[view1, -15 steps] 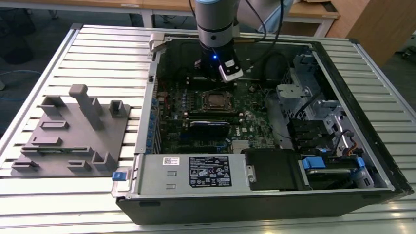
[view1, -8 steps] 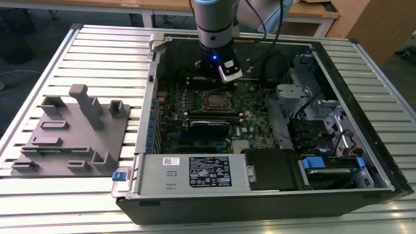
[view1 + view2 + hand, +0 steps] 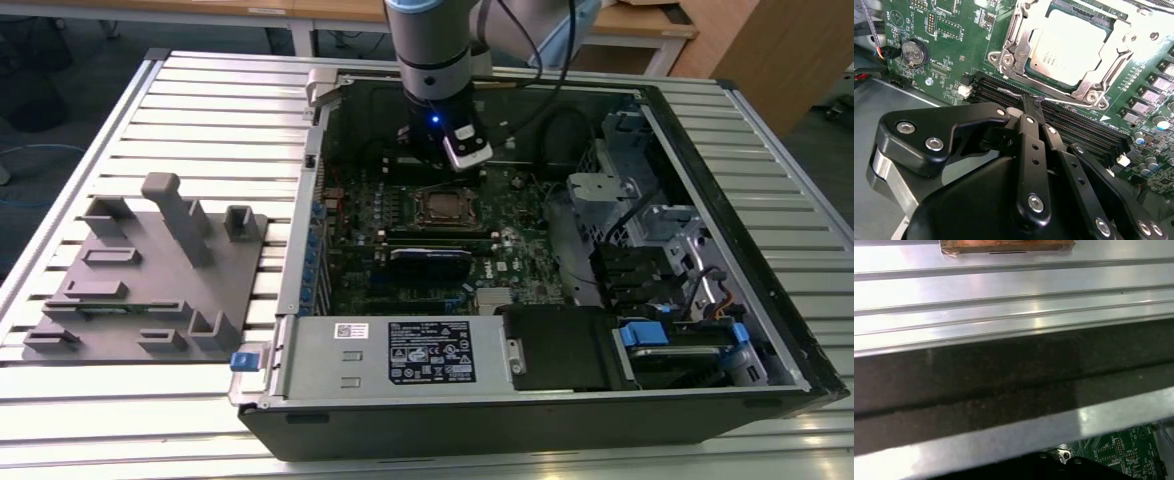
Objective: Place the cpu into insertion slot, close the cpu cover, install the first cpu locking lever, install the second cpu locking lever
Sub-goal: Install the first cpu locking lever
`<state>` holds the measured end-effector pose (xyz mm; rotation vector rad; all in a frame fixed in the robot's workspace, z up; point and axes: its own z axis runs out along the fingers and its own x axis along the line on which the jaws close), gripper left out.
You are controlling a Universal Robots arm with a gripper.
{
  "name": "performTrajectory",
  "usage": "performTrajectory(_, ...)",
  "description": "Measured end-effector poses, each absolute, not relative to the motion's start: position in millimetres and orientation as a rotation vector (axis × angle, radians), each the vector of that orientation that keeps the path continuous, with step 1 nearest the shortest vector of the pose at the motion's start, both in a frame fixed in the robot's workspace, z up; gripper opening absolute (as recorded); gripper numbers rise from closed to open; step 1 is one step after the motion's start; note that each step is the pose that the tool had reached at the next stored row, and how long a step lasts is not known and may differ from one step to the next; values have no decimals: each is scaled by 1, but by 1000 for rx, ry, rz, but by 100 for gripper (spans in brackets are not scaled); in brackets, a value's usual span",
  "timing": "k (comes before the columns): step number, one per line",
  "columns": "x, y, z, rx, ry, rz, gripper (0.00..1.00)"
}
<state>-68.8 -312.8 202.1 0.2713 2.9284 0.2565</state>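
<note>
The cpu (image 3: 1069,47), a silver-grey square, lies in the insertion slot (image 3: 441,206) on the green motherboard (image 3: 400,250). The shiny cpu cover (image 3: 1016,40) is folded down around its edges. A thin wire locking lever (image 3: 1074,103) runs along the socket's near edge, beside the memory slots. My gripper (image 3: 1031,102) has its black fingers (image 3: 1029,150) shut together, the tip resting at this lever near its hooked end. In the exterior view the gripper (image 3: 463,163) hangs inside the open case, just behind the socket.
A silver power-supply box (image 3: 400,350) fills the case front, and drive cages (image 3: 641,230) stand at the exterior view's right. A grey parts fixture (image 3: 147,270) lies on the slatted table (image 3: 200,100). A coin battery (image 3: 914,52) sits on the board. The dark case wall (image 3: 1004,380) is close by.
</note>
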Motion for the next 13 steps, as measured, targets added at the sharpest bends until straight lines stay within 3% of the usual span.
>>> performTrajectory(13,-75,-313,198,263,2886,259,10)
